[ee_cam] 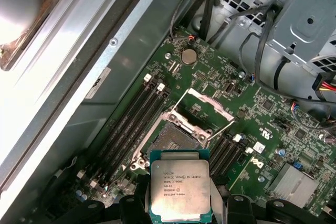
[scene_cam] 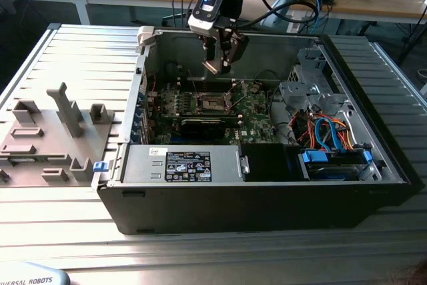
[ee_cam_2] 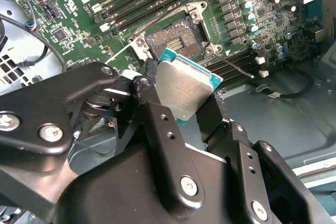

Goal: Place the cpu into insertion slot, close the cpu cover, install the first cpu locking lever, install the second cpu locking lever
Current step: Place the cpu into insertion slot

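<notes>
Hovering above empty slot (ee_cam: 176,139) with cpu (ee_cam: 180,190) clamped in end effector (ee_cam_2: 182,100); yet to seat it, shut open cover (ee_cam: 210,99), latch levers (ee_cam_2: 237,68).

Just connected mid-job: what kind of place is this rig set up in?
Likely a robotics lab or test workshop: an open computer case lies on a ribbed metal table, a grey fixture tray sits beside it, and wooden benches strewn with cables stand behind.

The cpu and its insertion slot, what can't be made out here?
cpu: gripped edges hidden behind the end effector in the second wrist view.
insertion slot: near side covered by the cpu in the first wrist view.
Its pins: too small to see in the exterior view.
</notes>
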Robot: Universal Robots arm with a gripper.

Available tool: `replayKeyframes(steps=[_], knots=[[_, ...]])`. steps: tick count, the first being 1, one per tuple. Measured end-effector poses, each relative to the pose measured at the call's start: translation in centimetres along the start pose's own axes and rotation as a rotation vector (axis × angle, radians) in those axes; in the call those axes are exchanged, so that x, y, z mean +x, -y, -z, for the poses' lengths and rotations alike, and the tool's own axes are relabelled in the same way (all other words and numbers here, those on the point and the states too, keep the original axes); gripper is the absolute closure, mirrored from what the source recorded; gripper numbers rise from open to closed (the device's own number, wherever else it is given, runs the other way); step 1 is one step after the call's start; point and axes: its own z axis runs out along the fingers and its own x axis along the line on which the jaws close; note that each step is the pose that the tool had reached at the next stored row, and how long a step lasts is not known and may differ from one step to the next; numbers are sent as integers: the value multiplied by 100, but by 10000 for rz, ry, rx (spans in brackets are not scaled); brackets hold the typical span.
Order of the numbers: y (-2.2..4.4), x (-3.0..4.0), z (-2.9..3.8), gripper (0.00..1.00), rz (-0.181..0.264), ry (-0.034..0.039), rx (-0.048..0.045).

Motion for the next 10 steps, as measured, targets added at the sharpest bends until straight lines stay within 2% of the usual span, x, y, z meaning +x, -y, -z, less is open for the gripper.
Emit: replayKeyframes(steps=[10], knots=[[0, 0, -5, 46, -85, 1, 0]])
